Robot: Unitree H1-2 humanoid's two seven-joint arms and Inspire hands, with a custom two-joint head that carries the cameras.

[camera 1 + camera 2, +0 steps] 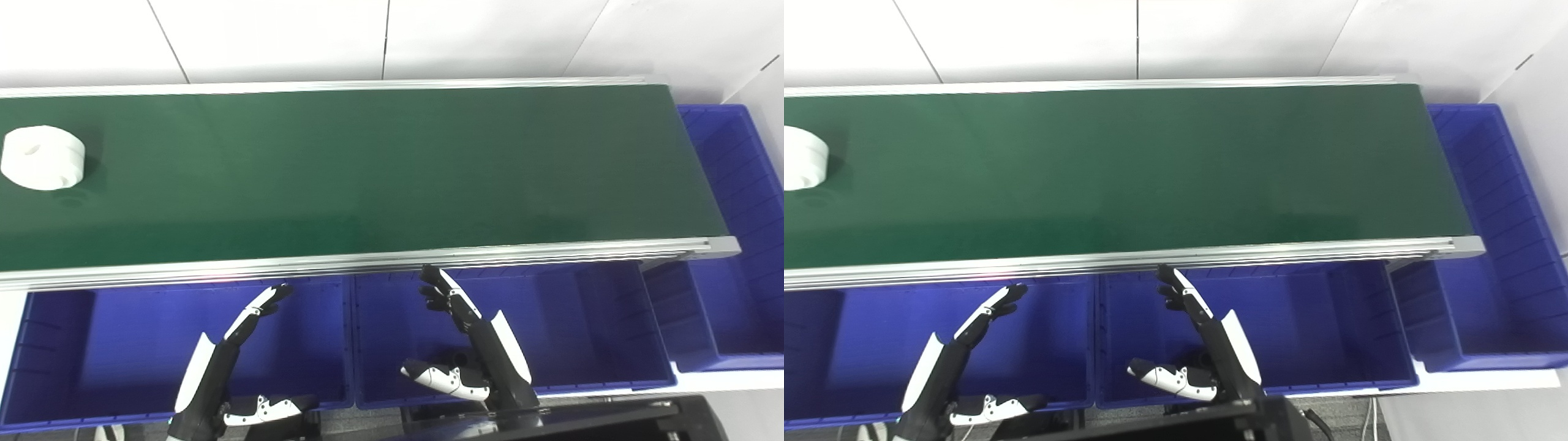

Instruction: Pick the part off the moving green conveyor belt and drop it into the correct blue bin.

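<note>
A white round part (pixel 43 157) with holes in its top lies on the green conveyor belt (pixel 367 171) at the far left; the right eye view cuts it at the picture's left edge (pixel 802 166). My left hand (pixel 233 349) is open and empty above the left blue bin (pixel 153 343), fingers stretched toward the belt's near rail. My right hand (pixel 471 349) is open and empty above the middle blue bin (pixel 582 331), thumb spread to the left. Both hands are well short of the part.
A third blue bin (pixel 741 245) stands at the belt's right end, running back along it. The belt's aluminium near rail (pixel 367 260) lies between the bins and the belt. A white wall rises behind. A black body edge (pixel 612 422) shows at the bottom.
</note>
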